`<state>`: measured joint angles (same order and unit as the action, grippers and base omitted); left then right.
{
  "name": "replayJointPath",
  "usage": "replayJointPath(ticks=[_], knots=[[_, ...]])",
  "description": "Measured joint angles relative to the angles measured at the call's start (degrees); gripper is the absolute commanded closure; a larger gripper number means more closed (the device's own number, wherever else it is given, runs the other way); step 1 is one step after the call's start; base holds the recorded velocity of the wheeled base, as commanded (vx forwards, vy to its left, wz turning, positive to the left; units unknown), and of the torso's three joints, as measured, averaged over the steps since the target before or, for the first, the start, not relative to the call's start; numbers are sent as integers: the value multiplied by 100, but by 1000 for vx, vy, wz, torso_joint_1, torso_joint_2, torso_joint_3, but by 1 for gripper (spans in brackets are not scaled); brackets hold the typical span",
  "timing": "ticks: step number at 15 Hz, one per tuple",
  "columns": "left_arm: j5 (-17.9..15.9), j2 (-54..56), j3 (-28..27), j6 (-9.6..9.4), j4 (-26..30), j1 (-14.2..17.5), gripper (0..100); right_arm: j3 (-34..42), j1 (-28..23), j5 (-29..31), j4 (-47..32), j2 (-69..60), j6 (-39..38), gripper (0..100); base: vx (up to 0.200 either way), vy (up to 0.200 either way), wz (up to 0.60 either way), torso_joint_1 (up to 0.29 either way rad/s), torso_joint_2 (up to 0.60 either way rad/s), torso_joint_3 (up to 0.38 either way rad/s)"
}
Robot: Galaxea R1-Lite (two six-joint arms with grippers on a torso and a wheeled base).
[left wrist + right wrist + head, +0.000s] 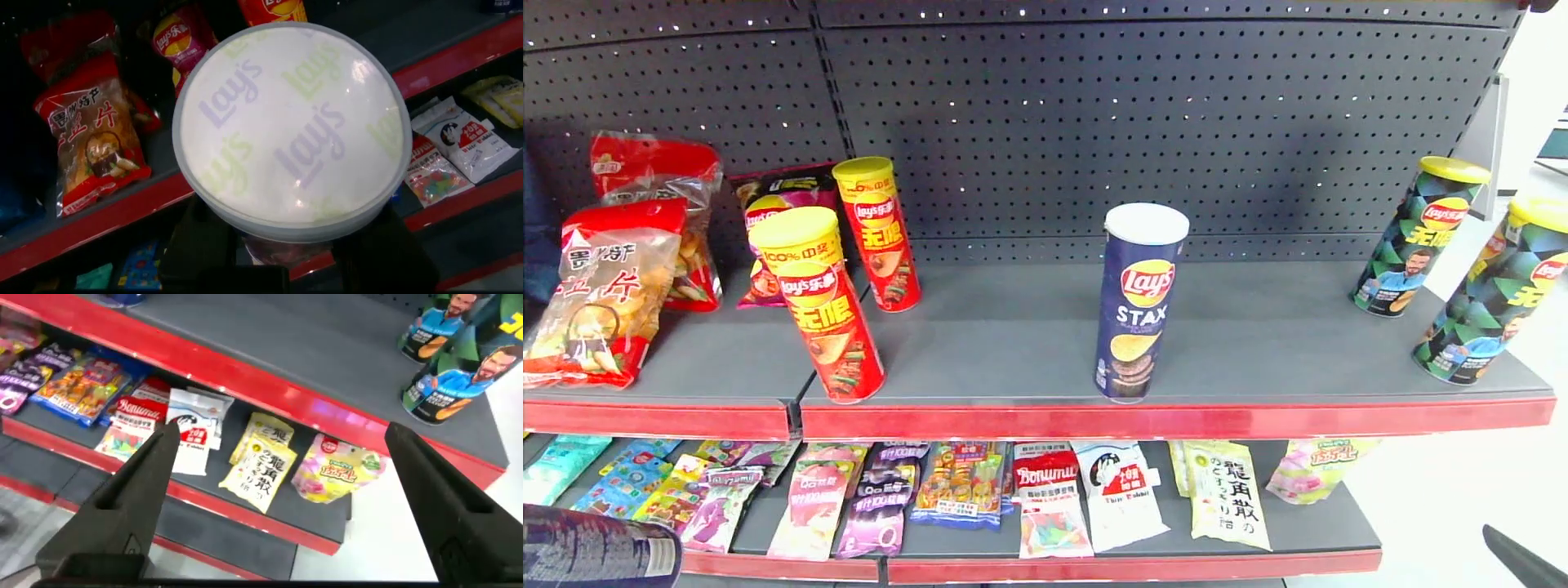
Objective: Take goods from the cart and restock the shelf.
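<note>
Left wrist view: left hand point(290, 249) clamped on white-lidded can point(290, 122) before shelf point(458, 57). Right hand point(278, 514) stood wide open, empty, above snack bags point(261, 461).

A dark grey pegboard back panel point(1176, 122) (light glints through some of its holes) rises behind the grey upper shelf board point(1258, 343), whose front edge carries a red strip point(1176, 420). Beyond the board's right end lies pale, bright floor point(1445, 506).
</note>
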<state>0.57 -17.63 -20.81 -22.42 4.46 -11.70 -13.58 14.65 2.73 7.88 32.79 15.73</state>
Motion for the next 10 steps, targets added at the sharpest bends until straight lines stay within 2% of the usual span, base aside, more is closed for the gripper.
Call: replayJointPath(ticks=[6,10], knots=[[-20,-6,-27,0,-9,-11,100,278,-5,0,6,-344,1,0,0,0,-600,5,2,2],[-268,-26,-93,9,-20,-11,100,361,-5,-6,22,-457,-16,0,0,0,0,0,0,0]])
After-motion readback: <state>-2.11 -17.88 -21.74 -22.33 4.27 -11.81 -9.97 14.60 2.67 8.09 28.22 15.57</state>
